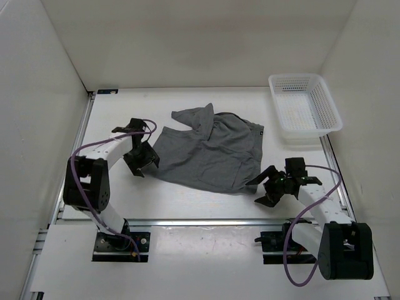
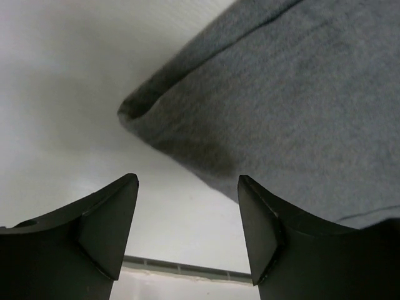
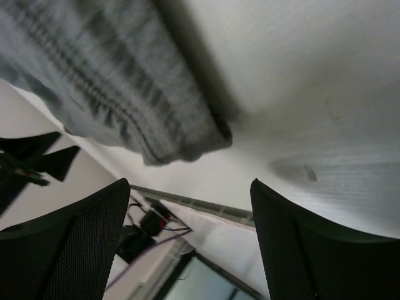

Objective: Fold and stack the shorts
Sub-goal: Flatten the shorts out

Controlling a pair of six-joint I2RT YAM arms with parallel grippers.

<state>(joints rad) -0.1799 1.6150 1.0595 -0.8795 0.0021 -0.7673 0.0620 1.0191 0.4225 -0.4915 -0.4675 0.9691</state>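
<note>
The grey shorts [image 1: 209, 153] are lying rumpled on the white counter [image 1: 187, 201], spread out to the left of the white mesh basket [image 1: 299, 77] and a little nearer the arms than it, not touching it. On their far side, level with the basket, a flap of cloth is lying folded over onto the rest.

The left hand [image 1: 147, 166] is hanging low at the edge of the shorts farthest from the basket, its fingers standing wide with nothing between them. Its own camera is showing a hem corner lying just ahead of the fingertips.

The right hand [image 1: 262, 192] is hanging by the shorts' near corner on the basket's side, nearer the arms than the basket. It too is gaping wide and gripping nothing, with a blurred grey corner of cloth showing just beyond its fingers.
</note>
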